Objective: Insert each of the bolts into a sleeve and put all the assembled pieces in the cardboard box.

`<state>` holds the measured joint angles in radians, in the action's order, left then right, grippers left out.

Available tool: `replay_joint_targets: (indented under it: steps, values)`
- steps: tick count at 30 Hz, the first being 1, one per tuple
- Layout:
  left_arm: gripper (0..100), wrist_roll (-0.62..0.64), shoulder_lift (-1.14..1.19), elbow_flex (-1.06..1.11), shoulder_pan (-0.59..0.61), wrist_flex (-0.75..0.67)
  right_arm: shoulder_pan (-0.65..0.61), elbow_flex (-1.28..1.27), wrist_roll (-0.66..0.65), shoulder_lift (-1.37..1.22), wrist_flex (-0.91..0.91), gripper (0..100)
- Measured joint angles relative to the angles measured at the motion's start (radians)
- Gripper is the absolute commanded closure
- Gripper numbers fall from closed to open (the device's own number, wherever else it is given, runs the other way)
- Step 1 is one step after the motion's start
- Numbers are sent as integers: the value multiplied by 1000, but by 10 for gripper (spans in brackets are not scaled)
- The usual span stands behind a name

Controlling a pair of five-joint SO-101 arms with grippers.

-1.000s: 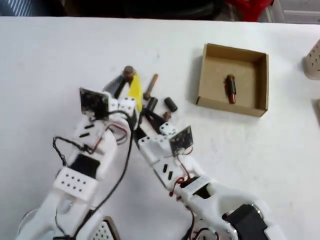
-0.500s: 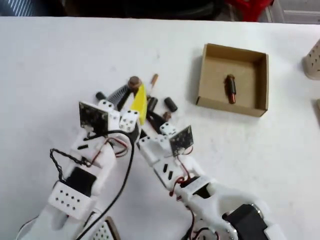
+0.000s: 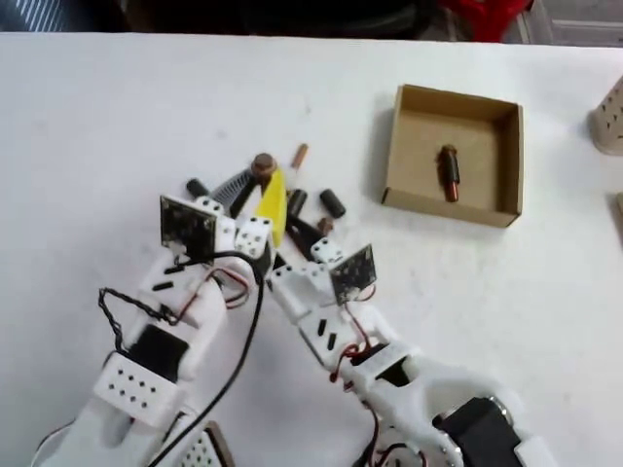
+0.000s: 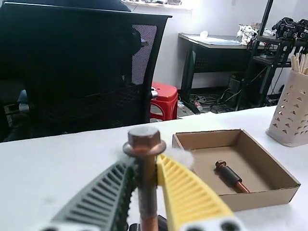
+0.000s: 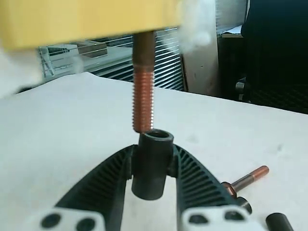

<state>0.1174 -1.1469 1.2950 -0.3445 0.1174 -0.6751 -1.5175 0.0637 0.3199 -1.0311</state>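
My left gripper (image 3: 261,169), with one yellow and one grey finger, is shut on a copper bolt (image 4: 143,145) held upright, head up. Its threaded tip (image 5: 143,109) hangs just above the mouth of a black sleeve (image 5: 152,166). My right gripper (image 5: 151,156), black-fingered, is shut on that sleeve and holds it upright (image 3: 296,201) right beside the left gripper. The cardboard box (image 3: 419,144) lies to the right with one assembled piece (image 3: 449,173) inside, also seen as the piece (image 4: 230,175) lying in the box (image 4: 207,137).
A loose bolt (image 3: 299,155) and a loose black sleeve (image 3: 334,202) lie between the grippers and the box. Another sleeve (image 3: 197,186) lies by the left arm. A pale perforated holder (image 3: 608,117) stands at the table's right edge.
My left gripper has carried the bolt toward the right gripper and now holds it over the sleeve. The right arm has stayed put.
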Motion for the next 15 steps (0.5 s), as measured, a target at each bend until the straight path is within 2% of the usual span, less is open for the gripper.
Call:
replay_joint_targets:
  steps: [7,15]
  values:
    - [978,-3,123,-29,0,-25,0,-15,-58,-2,0,983]
    - [978,-3,138,-37,5,-61,0,-14,-63,-2,-3,983]
